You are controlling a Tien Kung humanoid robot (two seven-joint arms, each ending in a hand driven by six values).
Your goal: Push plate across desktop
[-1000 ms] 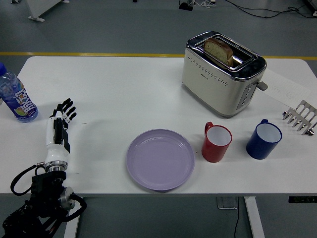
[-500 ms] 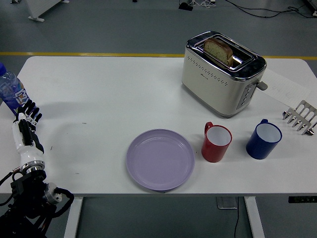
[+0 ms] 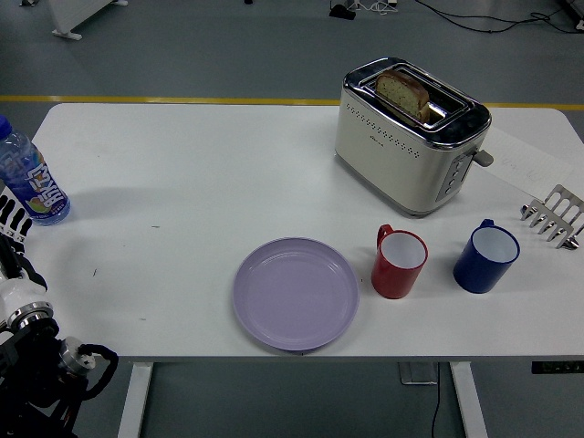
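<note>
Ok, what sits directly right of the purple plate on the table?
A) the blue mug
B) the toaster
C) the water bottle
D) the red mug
D: the red mug stands just right of the plate, with the blue mug further right, the toaster behind them, and the bottle at the far left edge of the table.
</note>
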